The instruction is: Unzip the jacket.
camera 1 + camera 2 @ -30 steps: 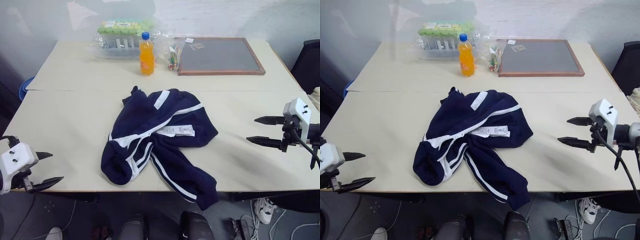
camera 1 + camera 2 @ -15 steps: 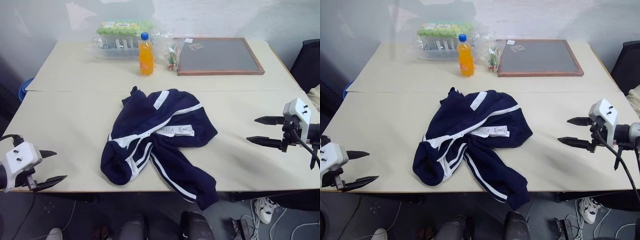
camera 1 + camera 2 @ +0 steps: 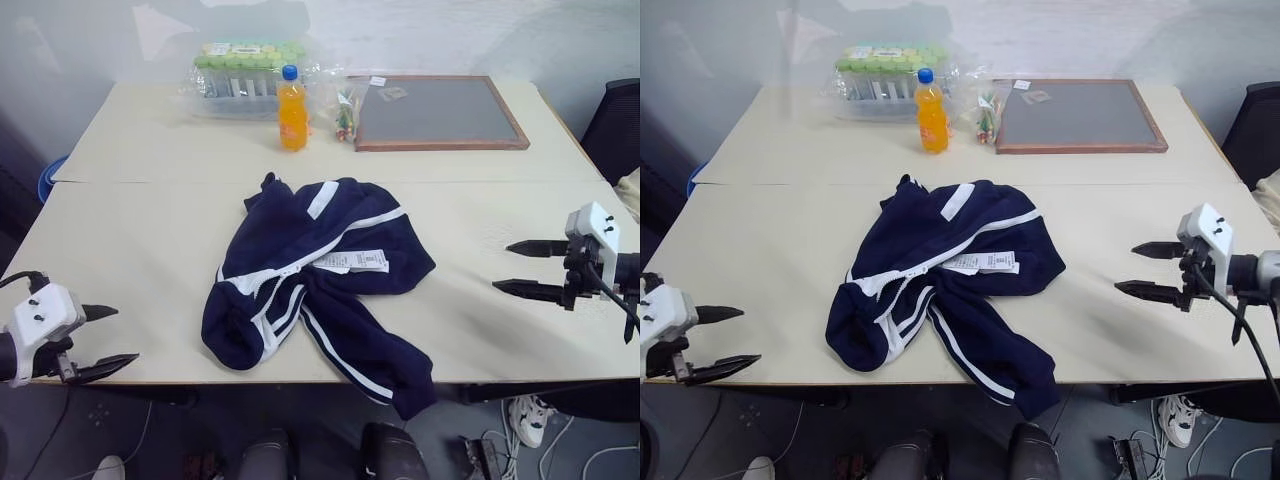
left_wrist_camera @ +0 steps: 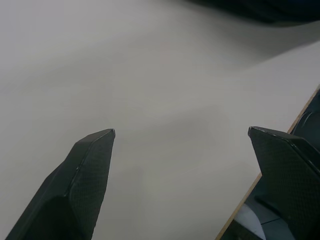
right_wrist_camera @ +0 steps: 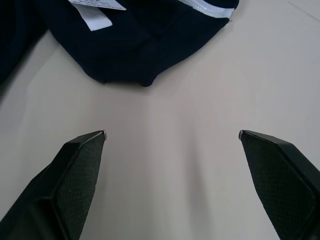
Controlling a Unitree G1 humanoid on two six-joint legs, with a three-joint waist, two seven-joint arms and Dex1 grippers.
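Jacket (image 3: 318, 277) lying crumpled mid-table, both arms well apart from it. Left gripper (image 3: 103, 340) and right gripper (image 3: 520, 268) both spread wide, grasping nothing. I'm aiming for white zipper trim (image 3: 262, 277); one side to pin fabric, other to seek pull.

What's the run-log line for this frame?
phase: pre-grasp | jacket: crumpled mid-table, untouched | left tool: open, near table's front edge | right tool: open, over table, apart from jacket

Navy jacket (image 3: 320, 270) with white stripes, orange bottle (image 3: 292, 110) with blue cap, beige table (image 3: 140, 240).
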